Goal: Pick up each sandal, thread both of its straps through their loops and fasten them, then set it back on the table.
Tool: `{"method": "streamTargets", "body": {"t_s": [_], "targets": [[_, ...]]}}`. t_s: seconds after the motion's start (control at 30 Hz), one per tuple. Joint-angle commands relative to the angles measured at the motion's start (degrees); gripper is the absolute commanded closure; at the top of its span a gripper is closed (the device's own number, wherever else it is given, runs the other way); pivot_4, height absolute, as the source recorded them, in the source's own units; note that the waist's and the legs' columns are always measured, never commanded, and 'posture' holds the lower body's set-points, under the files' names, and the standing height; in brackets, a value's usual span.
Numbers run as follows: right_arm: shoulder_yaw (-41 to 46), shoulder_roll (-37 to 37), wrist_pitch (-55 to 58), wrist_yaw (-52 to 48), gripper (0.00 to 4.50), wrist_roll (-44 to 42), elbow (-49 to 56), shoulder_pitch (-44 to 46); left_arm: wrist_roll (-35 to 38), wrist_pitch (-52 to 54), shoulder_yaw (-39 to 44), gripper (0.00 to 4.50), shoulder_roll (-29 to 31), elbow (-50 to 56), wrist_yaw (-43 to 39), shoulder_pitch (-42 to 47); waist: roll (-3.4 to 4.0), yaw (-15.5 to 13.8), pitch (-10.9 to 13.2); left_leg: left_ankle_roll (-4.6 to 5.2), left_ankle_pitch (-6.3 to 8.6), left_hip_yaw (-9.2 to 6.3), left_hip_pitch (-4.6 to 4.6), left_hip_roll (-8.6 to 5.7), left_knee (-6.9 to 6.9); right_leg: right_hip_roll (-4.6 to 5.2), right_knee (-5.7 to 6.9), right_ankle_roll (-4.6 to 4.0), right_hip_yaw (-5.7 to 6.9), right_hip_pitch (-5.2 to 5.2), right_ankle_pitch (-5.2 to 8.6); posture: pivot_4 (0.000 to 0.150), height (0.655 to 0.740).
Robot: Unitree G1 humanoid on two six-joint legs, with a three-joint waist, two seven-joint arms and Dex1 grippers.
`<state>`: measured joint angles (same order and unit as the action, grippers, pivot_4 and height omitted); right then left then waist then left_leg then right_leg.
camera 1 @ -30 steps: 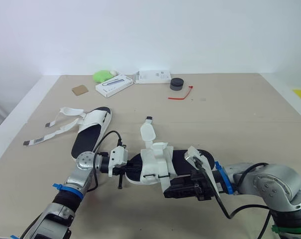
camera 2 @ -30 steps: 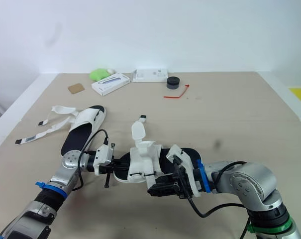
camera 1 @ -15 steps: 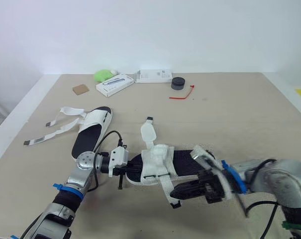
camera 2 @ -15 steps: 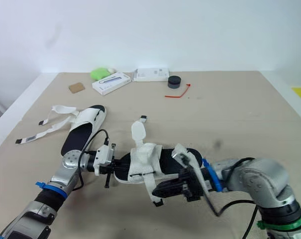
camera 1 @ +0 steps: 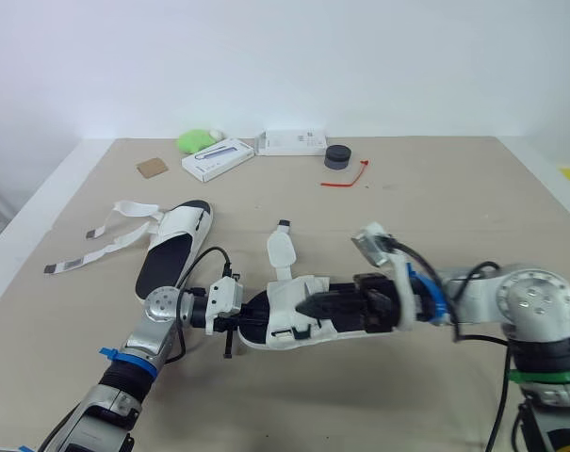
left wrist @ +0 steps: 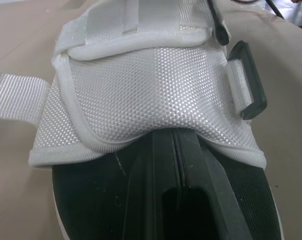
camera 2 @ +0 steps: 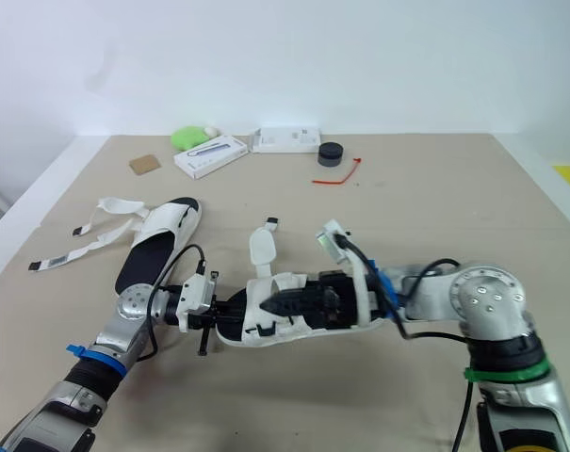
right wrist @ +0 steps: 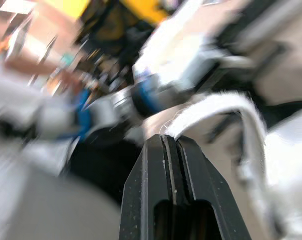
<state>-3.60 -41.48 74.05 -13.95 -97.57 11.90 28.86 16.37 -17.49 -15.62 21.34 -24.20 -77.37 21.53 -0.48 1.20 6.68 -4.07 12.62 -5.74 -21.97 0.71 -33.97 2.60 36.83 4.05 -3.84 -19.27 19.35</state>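
Straps (camera 1: 94,249) are seen splayed beside the left sandal (camera 1: 171,247). On the tabletop (camera 1: 454,217), the second sandal (camera 1: 262,327) is met by the left claw (left wrist: 173,137), pressed together on its insole (left wrist: 91,200); the right claw (camera 1: 308,304), likewise pressed together, is pointed into its white upper (camera 1: 283,294).

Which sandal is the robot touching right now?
The white-strapped, black-soled sandal nearest the robot: the left gripper and right gripper both touch it. The other matching sandal lies apart to the left, straps spread loose on the beige table.
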Motion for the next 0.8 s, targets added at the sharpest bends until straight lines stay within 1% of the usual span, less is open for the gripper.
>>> {"method": "streamTargets", "body": {"t_s": [0.03, 0.07, 0.1, 0.2, 0.4, 0.47, 0.53, 0.57, 0.6, 0.67, 0.7, 0.73, 0.77, 0.8], "targets": [[0.0, 0.0, -4.8, 10.8, 4.47, -9.4, -1.9, -1.3, -9.5, 6.7, -6.8, 4.50, 2.9, -9.8, 0.6, -7.0, -0.01, 0.0, 0.0, 0.00, 0.00, -0.01, 0.00, 0.00, 0.00, 0.00, 0.00, 0.00, 0.00, 0.00, 0.00, 0.150, 0.7400], [0.4, 0.3, -6.3, 13.9, 4.47, -9.8, -2.7, -2.1, -9.5, 6.7, -6.8, 4.50, 2.9, -9.7, 0.6, -7.0, -0.03, 0.0, 0.0, 0.00, 0.00, -0.04, -0.01, 0.02, 0.00, -0.02, 0.00, -0.01, 0.03, 0.02, 0.00, 0.150, 0.7400], [-0.1, 0.1, -7.6, 17.2, 4.47, -12.2, -3.9, -2.8, -9.4, 6.7, -6.7, 4.50, 2.9, -9.7, 0.5, -7.1, -0.03, 0.0, 0.0, 0.01, 0.00, -0.09, -0.01, 0.02, 0.00, -0.04, 0.00, -0.02, 0.07, 0.03, 0.00, 0.150, 0.7400], [0.1, 1.4, -11.0, 25.1, 4.47, -15.2, -6.6, -3.6, -9.3, 6.8, -6.7, 4.50, 3.0, -9.6, 0.5, -7.2, 0.03, 0.1, 0.0, 0.16, -0.09, -0.09, -0.03, 0.04, 0.00, -0.06, 0.00, -0.29, 0.06, 0.02, 0.07, 0.150, 0.7400], [-0.9, 7.1, -15.1, 41.8, 4.47, -15.4, -12.3, -4.5, -9.1, 7.1, -6.9, 4.50, 3.2, -9.1, 0.5, -7.1, 0.04, 0.2, -0.1, 0.36, -0.20, -0.22, -0.02, 0.14, 0.01, -0.18, 0.00, -0.41, 0.05, 0.02, -0.02, 0.150, 0.7400], [-1.4, 7.1, -15.5, 44.5, 4.47, -14.2, -12.8, -4.8, -9.0, 7.2, -6.9, 4.50, 3.2, -9.0, 0.5, -7.1, 0.06, 0.2, -0.1, 0.36, -0.20, -0.24, -0.01, 0.15, 0.01, -0.19, 0.01, -0.42, 0.06, 0.03, -0.02, 0.150, 0.7400], [-0.8, 7.7, -16.4, 45.9, 3.82, -12.8, -12.5, -5.6, -9.0, 7.4, -6.9, 4.50, 3.3, -8.9, 0.6, -7.1, 0.04, 0.2, -0.2, 0.38, -0.22, -0.38, -0.02, 0.20, 0.02, -0.18, 0.01, -0.46, 0.00, 0.04, -0.04, 0.150, 0.7400], [-0.5, 7.8, -16.2, 45.1, 3.60, -11.9, -11.8, -5.6, -9.0, 7.5, -6.9, 4.50, 3.3, -8.8, 0.7, -7.1, 0.04, 0.2, -0.2, 0.40, -0.23, -0.39, -0.03, 0.28, 0.02, -0.18, 0.01, -0.47, -0.04, 0.05, -0.05, 0.150, 0.7400], [-0.3, 7.8, -16.0, 44.6, 3.00, -11.4, -11.2, -5.6, -9.0, 7.6, -6.9, 4.50, 3.4, -8.8, 0.7, -7.1, 0.04, 0.2, -0.2, 0.41, -0.23, -0.39, -0.03, 0.31, 0.02, -0.17, 0.01, -0.48, -0.10, 0.05, -0.06, 0.150, 0.7400], [0.0, 8.1, -16.5, 44.9, 2.21, -11.4, -10.7, -5.3, -9.0, 7.7, -7.0, 4.50, 3.4, -8.7, 0.7, -7.1, 0.07, 0.2, -0.2, 0.43, -0.25, -0.38, -0.06, 0.35, 0.02, -0.17, 0.01, -0.49, -0.19, 0.02, -0.06, 0.150, 0.7400], [0.2, 8.0, -16.6, 45.2, 1.67, -11.1, -11.0, -4.8, -9.1, 7.7, -7.0, 4.50, 3.5, -8.7, 0.7, -7.1, 0.06, 0.2, -0.2, 0.43, -0.25, -0.36, -0.10, 0.38, 0.04, -0.17, 0.01, -0.49, -0.22, 0.04, -0.06, 0.150, 0.7400], [0.9, 8.4, -17.6, 45.6, 1.33, -11.6, -11.8, -4.4, -9.1, 7.8, -7.0, 4.50, 3.5, -8.7, 0.7, -7.1, 0.07, 0.2, -0.2, 0.43, -0.25, -0.38, -0.12, 0.41, 0.07, -0.14, 0.01, -0.53, -0.22, 0.06, -0.04, 0.150, 0.7400], [1.7, 8.6, -18.4, 45.7, 0.82, -11.4, -12.5, -3.9, -9.1, 7.8, -7.0, 4.50, 3.5, -8.8, 0.7, -7.1, 0.07, 0.2, -0.2, 0.43, -0.25, -0.38, -0.13, 0.43, 0.07, -0.10, 0.01, -0.54, -0.23, 0.05, -0.05, 0.150, 0.7400], [2.3, 8.7, -18.8, 45.4, 0.72, -11.3, -13.0, -3.4, -9.1, 7.8, -7.0, 4.50, 3.5, -8.8, 0.7, -7.1, 0.07, 0.2, -0.2, 0.43, -0.25, -0.38, -0.13, 0.44, 0.08, -0.07, 0.01, -0.56, -0.24, 0.05, -0.05, 0.150, 0.7400]]}}
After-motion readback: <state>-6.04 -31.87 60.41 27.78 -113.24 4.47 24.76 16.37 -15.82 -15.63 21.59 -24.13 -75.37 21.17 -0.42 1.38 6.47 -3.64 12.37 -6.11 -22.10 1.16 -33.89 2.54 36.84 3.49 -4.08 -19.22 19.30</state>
